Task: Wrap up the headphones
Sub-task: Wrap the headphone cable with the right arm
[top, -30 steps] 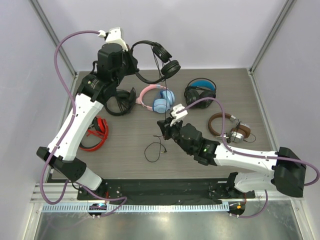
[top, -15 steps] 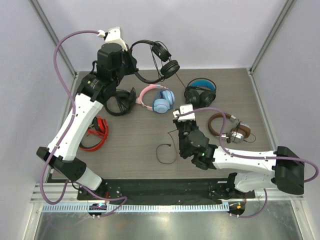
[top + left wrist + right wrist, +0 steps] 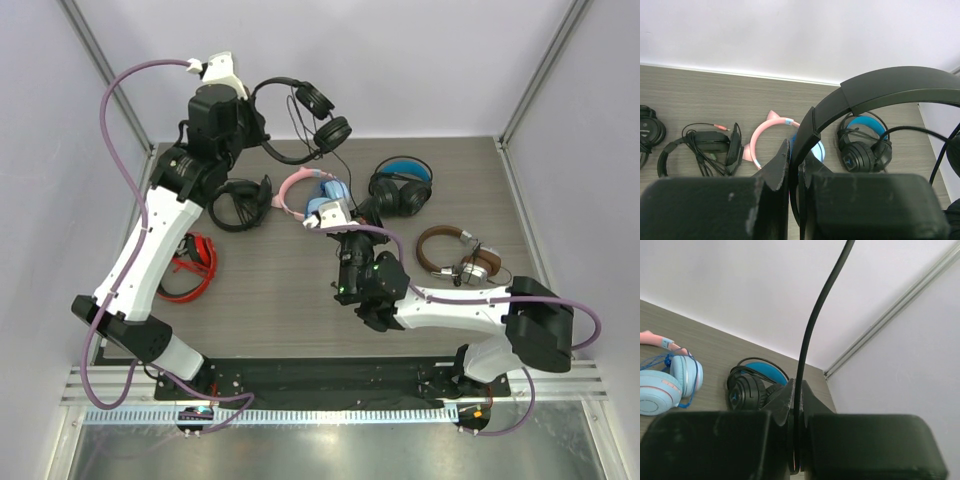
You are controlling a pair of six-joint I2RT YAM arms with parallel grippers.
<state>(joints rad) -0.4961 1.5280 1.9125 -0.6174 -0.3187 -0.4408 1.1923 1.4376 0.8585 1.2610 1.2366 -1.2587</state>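
Shows the headphones (image 3: 333, 131) held clear of the table (image 3: 260, 295), above its far edge and left of centre. Shows, in the left wrist view, the left fingers (image 3: 789, 162) pressed narrow on the thin black headband (image 3: 880, 91), gripping it near the middle of the arc. Places the two small round earcups to the right of that grip, one above the other in the top view. Traces the thin black cable (image 3: 815, 315) from the earcups down to the right fingers (image 3: 790, 402), closed tight around it and pinching it where it rises straight up in the right wrist view. Places the right fingers over the middle of the table, just beside the pink-and-blue pair (image 3: 312, 195). Lists, lying on the table: a black pair with blue lining (image 3: 400, 188), a brown pair (image 3: 448, 255), a red pair (image 3: 195, 268), a black headset (image 3: 238, 203).
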